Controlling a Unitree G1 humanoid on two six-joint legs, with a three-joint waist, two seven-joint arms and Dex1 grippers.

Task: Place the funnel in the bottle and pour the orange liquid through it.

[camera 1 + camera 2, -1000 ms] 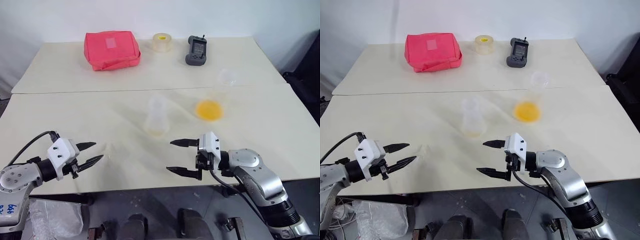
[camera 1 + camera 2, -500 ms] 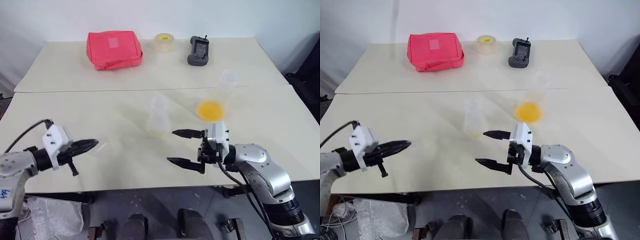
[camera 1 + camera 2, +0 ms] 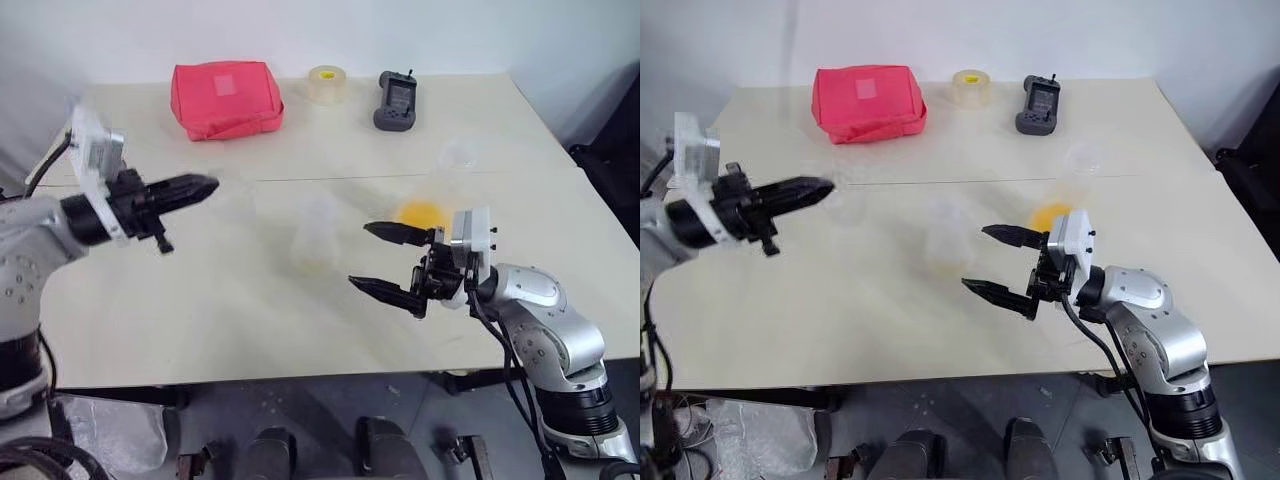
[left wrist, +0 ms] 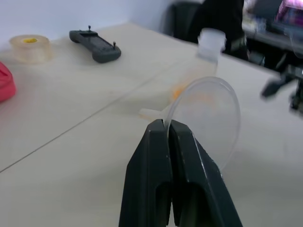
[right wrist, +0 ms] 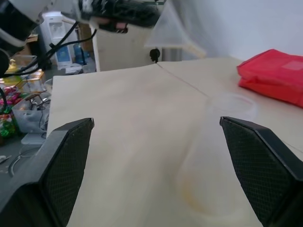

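My left gripper (image 3: 208, 185) is shut on the rim of the small clear funnel (image 4: 208, 113) and holds it in the air over the left part of the table. The clear bottle (image 3: 315, 235) stands upright mid-table, to the right of the funnel. Behind and to its right stands a clear cup (image 3: 455, 158) with the orange liquid (image 3: 418, 212) in its base. My right gripper (image 3: 367, 256) is open and empty. It hovers just right of the bottle, in front of the cup, and points left.
A red pouch (image 3: 225, 98), a tape roll (image 3: 323, 83) and a black handheld controller (image 3: 394, 100) lie along the far side of the table. A seam (image 3: 300, 180) runs across between the two tabletops.
My left gripper shut on the funnel near the table's front left, then lifted it up and toward the middle. The right gripper rose a little and stayed open.
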